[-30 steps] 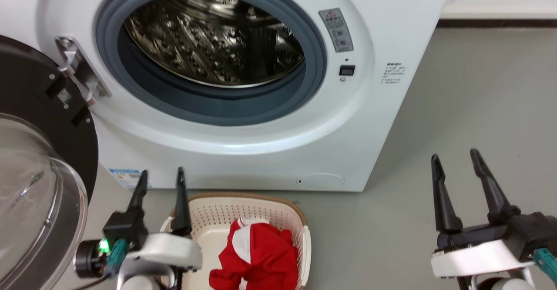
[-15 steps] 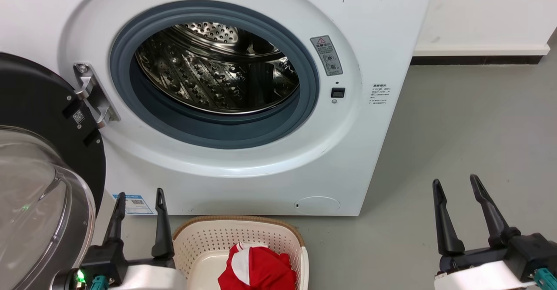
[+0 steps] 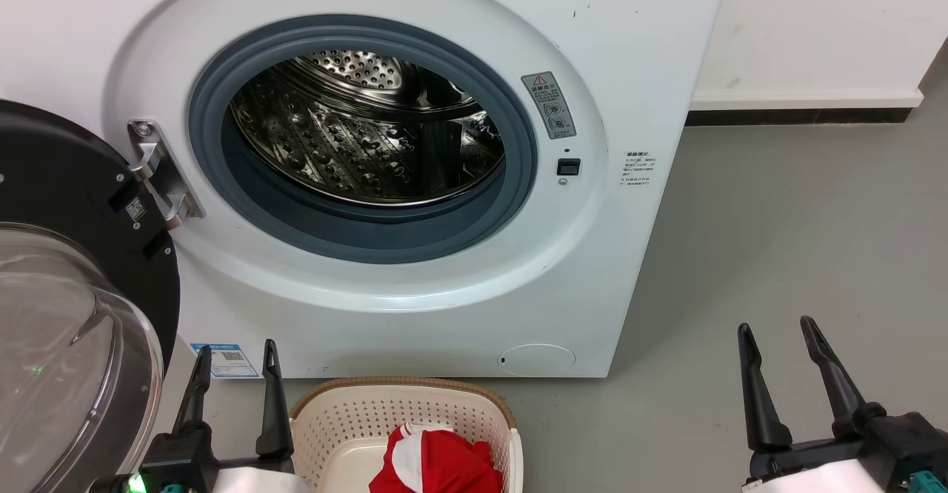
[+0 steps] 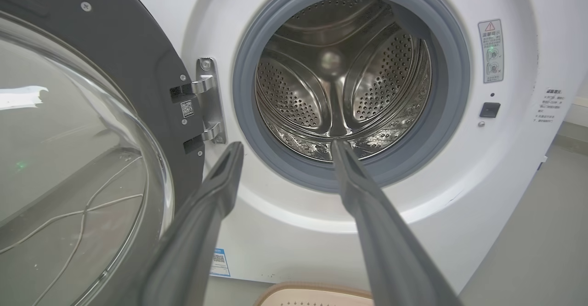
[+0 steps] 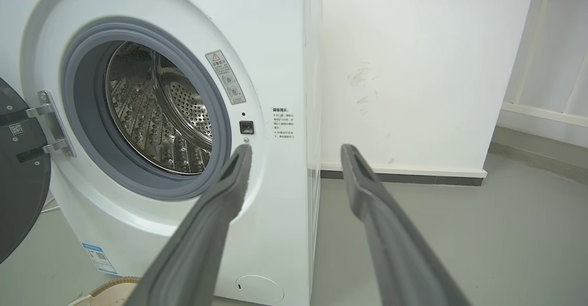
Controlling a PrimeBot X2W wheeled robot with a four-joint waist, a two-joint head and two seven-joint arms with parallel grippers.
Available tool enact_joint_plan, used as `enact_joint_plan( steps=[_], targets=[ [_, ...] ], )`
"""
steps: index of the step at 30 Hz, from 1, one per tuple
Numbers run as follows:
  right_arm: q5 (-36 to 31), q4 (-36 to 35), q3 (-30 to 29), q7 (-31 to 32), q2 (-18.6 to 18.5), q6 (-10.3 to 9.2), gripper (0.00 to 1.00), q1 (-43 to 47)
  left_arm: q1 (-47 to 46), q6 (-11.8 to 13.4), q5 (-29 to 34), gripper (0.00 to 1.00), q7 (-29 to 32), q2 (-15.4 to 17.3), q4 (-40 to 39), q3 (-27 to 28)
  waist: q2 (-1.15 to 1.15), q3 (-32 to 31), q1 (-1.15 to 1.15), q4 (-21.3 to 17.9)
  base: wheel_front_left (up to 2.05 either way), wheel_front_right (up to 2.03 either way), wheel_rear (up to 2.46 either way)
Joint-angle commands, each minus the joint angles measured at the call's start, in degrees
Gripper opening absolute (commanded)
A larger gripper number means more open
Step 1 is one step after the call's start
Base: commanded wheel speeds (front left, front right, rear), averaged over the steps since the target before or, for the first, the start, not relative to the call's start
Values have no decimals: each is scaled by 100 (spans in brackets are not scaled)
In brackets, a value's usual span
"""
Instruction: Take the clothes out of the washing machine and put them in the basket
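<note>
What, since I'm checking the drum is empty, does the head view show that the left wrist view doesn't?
Head view: the bright red, white-trimmed clothes lying in the cream perforated plastic basket, and the open right pincer. Left wrist view: the back wall of the shiny steel drum, no garment visible there. Both: the white front-loading washing machine, its open black-framed glass door, the basket's rim and the open left pincer.
</note>
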Motion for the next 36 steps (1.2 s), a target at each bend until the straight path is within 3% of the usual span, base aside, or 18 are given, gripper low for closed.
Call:
enact_joint_plan(
  steps=[1,9,10,14,36],
  targets=[
    [22,0,-1,-10,6,-4,100,34,54,10,12,100,-12,-16,-23,3,0,4,0,-4,0,0,0],
    [32,8,4,-10,6,-4,100,-4,14,41,42,100,-13,-16,-92,-34,0,27,0,-12,0,0,0],
    [8,1,4,0,0,0,0,1,0,41,45,0,1,-3,-74,-29,0,27,0,-12,0,0,0],
    [7,207,19,2,1,0,0,47,67,37,46,0,7,-10,147,-31,0,29,1,-13,0,0,0],
    [2621,592,21,450,-143,-1,0,-338,-311,-230,-2429,0,612,-10,478,104,0,39,1,9,0,0,0]
  ],
)
